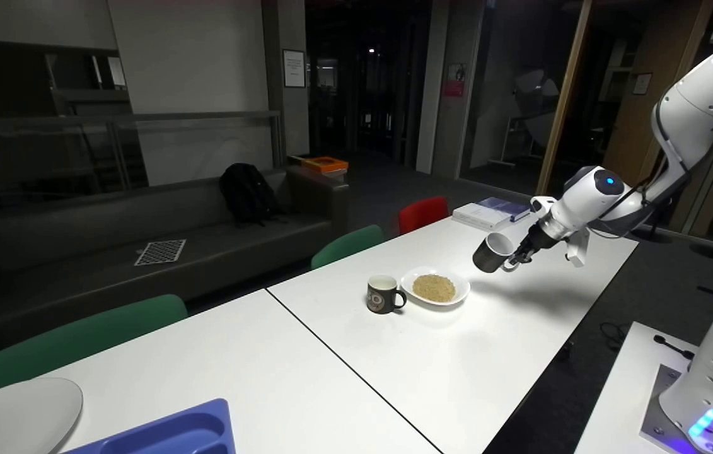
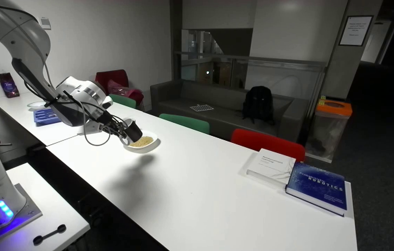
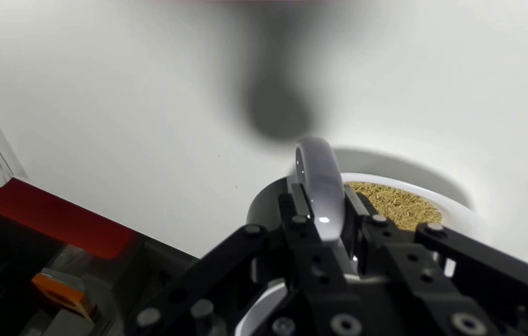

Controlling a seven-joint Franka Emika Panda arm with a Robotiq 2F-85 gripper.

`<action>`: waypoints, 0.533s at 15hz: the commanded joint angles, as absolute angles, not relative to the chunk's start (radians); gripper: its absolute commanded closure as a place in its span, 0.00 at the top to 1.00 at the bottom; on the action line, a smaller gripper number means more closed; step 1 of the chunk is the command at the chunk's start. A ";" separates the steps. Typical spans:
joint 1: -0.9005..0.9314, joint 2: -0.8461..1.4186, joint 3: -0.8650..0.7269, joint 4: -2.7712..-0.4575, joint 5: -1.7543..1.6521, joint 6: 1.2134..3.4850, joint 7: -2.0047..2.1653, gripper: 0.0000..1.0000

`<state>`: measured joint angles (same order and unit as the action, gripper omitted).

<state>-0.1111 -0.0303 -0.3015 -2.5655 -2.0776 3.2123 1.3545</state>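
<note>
Gripper [image 3: 325,195] clamps a tilted cylindrical mug [image 1: 488,256] by its glossy curved handle [image 3: 317,156], near a dish [image 1: 463,288] of coarse grain [image 1: 434,287].

Rounded white arm [image 1: 687,126], thin looping cables [image 2: 84,125], white base [image 1: 712,378], blue lights [image 2: 5,208]; black tool [image 3: 323,200], silver screws [image 3: 149,317]
</note>
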 commanded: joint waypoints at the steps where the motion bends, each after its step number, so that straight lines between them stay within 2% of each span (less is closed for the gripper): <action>1: -0.142 -0.033 -0.336 -2.552 -2.082 3.285 1.316 0.05; 8: -0.153 0.059 -0.399 -2.539 -2.079 3.336 1.287 0.05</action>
